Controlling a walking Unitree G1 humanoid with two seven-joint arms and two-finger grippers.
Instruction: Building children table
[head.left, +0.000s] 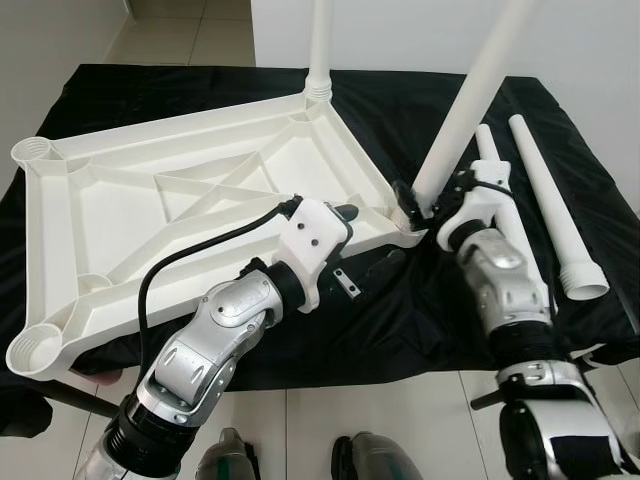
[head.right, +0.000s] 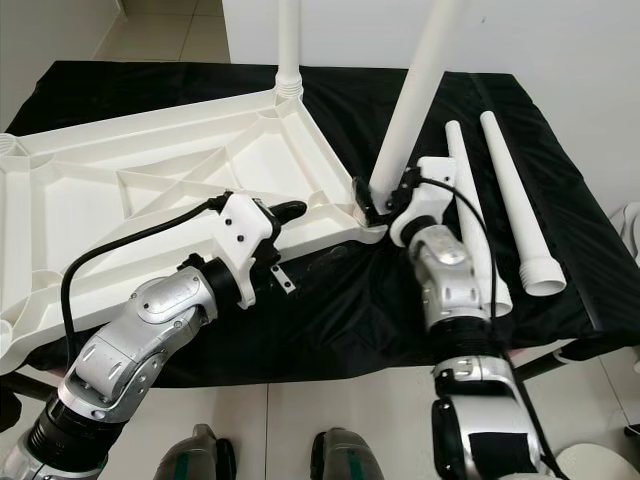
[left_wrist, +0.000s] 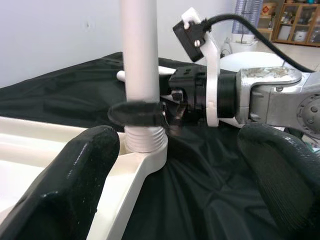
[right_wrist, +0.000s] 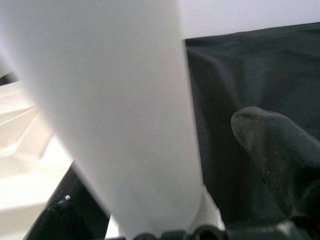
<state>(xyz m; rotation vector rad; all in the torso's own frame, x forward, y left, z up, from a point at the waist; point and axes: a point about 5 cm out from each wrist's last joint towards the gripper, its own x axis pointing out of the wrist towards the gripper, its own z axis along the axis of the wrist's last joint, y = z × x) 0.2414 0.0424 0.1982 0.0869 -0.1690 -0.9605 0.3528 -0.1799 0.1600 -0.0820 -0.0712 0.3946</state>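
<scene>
The white plastic tabletop (head.left: 180, 125) lies upside down on the black cloth. One white leg (head.left: 320, 45) stands upright in its far corner socket. A second leg (head.left: 475, 90) leans to the right out of the near right corner socket (left_wrist: 145, 150). My right gripper (head.left: 412, 205) is open around this leg just above its threaded base, one finger (left_wrist: 137, 114) wrapping across it. My left gripper (head.left: 367, 238) stands open beside that corner. One of its fingers (left_wrist: 75, 170) is over the tabletop rim and the other lies over the cloth.
Two loose legs (head.left: 548, 195) (head.left: 488, 148) lie on the cloth at the right, near the table's right edge. The cloth-covered table (head.left: 150, 85) ends just in front of me, with tiled floor (head.left: 400, 410) below. A white wall (head.left: 590, 40) stands behind.
</scene>
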